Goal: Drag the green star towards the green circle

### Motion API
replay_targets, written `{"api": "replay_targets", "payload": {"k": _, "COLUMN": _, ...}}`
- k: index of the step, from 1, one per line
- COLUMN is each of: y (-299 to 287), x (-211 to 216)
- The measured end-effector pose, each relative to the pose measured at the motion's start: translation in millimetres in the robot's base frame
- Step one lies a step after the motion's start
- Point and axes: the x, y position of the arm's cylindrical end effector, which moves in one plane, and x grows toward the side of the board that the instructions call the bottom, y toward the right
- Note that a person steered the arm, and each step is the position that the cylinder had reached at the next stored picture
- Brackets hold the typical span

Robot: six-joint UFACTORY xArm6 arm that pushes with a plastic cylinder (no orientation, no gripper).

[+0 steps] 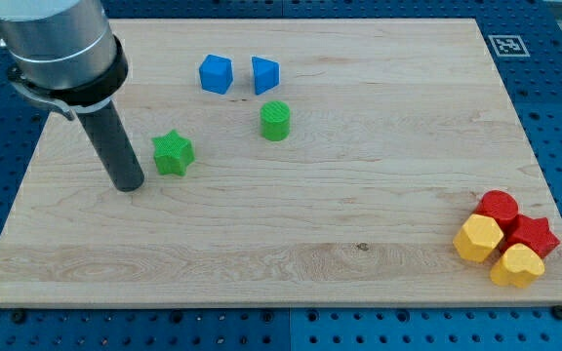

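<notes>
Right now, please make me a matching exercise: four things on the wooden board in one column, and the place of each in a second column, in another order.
Things:
1. my tip
2. green plastic star block
3. green plastic cylinder block
4. red plastic star block

Places:
A. in the cluster near the view's bottom right corner
B. just to the view's right of my tip
C. below the two blue blocks
D. at the view's left of all blocks

Pairs: 1-D, 2-B, 3-C, 4-A
</notes>
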Motion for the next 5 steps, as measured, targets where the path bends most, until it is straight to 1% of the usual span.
{"api": "replay_targets", "payload": {"k": 3, "y": 8, "x": -20}}
{"api": "replay_targets", "payload": {"k": 5, "y": 42, "x": -22}}
